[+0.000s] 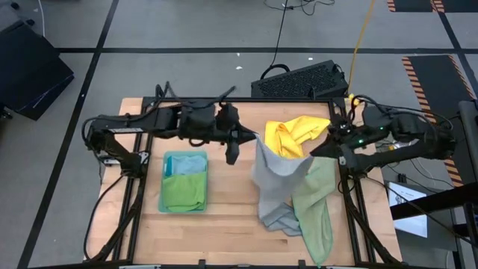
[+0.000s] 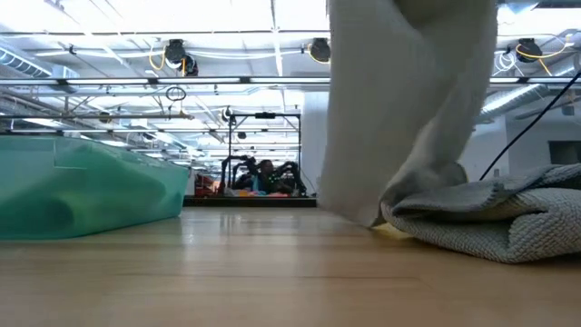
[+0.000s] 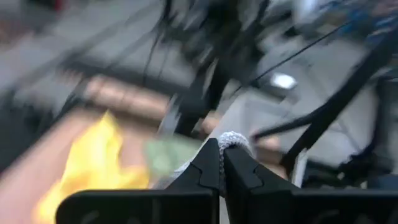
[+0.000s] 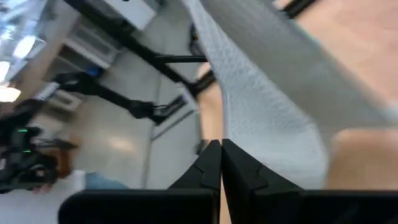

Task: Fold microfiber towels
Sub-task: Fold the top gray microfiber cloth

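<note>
Grey cloth is what we see pinched in both grippers: the left gripper (image 1: pixel 254 137) clamps one top corner of the grey towel (image 1: pixel 278 183), the right gripper (image 1: pixel 317 149) clamps the other, and the towel hangs between them above the table (image 1: pixel 224 217), another grey towel crumpled on the wood. In the left wrist view the closed fingers (image 3: pixel 208 168) bite a grey hem. A sage towel (image 1: pixel 317 205) drapes just beside it, a yellow towel (image 1: pixel 295 134) behind. Well to the left we see a teal bin (image 1: pixel 184 181) holding folded green and blue towels.
</note>
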Tool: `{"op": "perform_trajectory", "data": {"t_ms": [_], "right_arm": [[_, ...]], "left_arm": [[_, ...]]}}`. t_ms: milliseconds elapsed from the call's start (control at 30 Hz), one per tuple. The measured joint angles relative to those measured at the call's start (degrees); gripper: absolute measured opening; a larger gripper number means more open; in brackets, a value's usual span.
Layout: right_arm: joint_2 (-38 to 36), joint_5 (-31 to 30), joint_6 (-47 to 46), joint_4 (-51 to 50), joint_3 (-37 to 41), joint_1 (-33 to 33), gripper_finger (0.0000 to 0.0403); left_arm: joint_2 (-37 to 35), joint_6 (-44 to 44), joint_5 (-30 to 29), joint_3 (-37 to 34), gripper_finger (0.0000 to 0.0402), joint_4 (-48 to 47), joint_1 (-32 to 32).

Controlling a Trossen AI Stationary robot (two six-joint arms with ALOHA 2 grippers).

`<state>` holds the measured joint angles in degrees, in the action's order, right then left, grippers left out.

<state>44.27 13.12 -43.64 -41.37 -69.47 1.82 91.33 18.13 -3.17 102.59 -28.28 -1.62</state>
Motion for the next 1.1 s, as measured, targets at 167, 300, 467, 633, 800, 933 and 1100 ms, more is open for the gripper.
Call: {"op": "perform_trajectory", "data": {"t_ms": [167,300,467,633,800,933,1100], "right_arm": [[0.69,-12.11,7.43,-6.31,2.04,-4.25,0.0],[3.57,-21.21,10.75,0.09,5.93,-8.72,0.0],[8.98,-9.44,11.61,22.86,6.43,-12.06,0.0],[10.85,1.34,2.09,34.72,6.14,-10.72,0.0],[10.34,8.48,-3.7,34.05,5.09,-10.25,0.0],[9.38,9.32,-3.13,29.94,5.03,-13.04,0.0],[10.27,5.31,5.54,20.22,5.93,-19.62,0.0]], "left_arm": [[1.6,5.9,-0.35,-1.9,0.0004,-14.23,5.27],[2.49,6.71,1.1,-3.31,0.0003,-15.89,9.6],[0.86,11.78,18.55,1.13,0.0005,-15.46,11.95],[-2.3,17.53,30.21,7.4,0.0004,-14.24,5.93],[-3.43,13.16,19.16,12.62,0.0003,-13.9,1.24],[-2.48,8.93,12.46,11.9,0.0003,-17.67,4.33],[-0.48,5.8,6.13,7.21,0.0005,-26.08,11.2]]}}
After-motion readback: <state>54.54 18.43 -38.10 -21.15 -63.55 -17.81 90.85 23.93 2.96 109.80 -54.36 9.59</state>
